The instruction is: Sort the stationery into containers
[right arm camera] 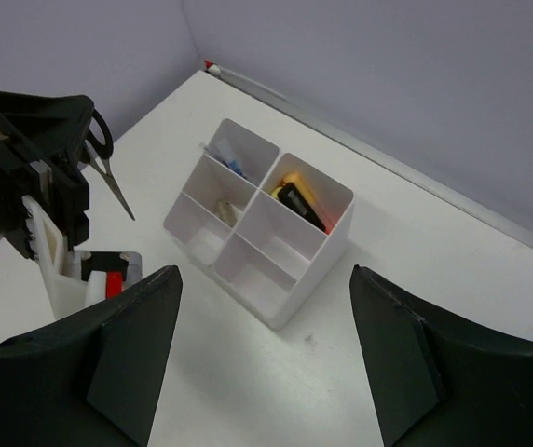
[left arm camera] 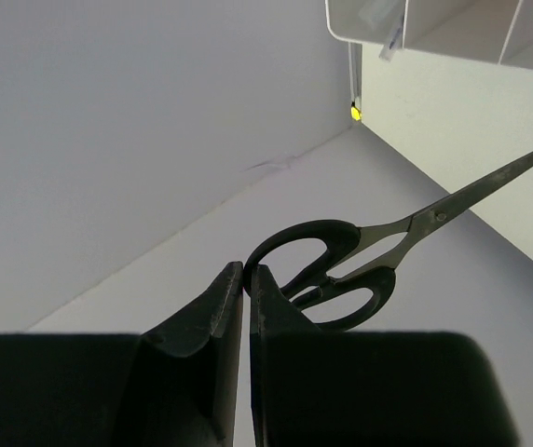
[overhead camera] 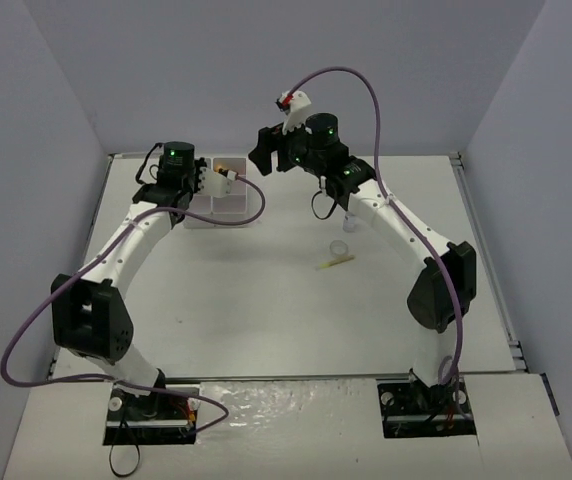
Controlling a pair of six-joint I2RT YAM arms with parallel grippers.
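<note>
Left wrist: left tool (left arm camera: 247,270) tight on scissors (left arm camera: 434,215)

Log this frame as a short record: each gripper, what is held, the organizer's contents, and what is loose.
left gripper: shut on one handle loop of the scissors, blades pointing away
right gripper: open, empty, to the right of the organizer
organizer contents: yellow and black items in one far compartment, a blue-tipped item in the next
loose on table: small yellow item, small clear item
</note>
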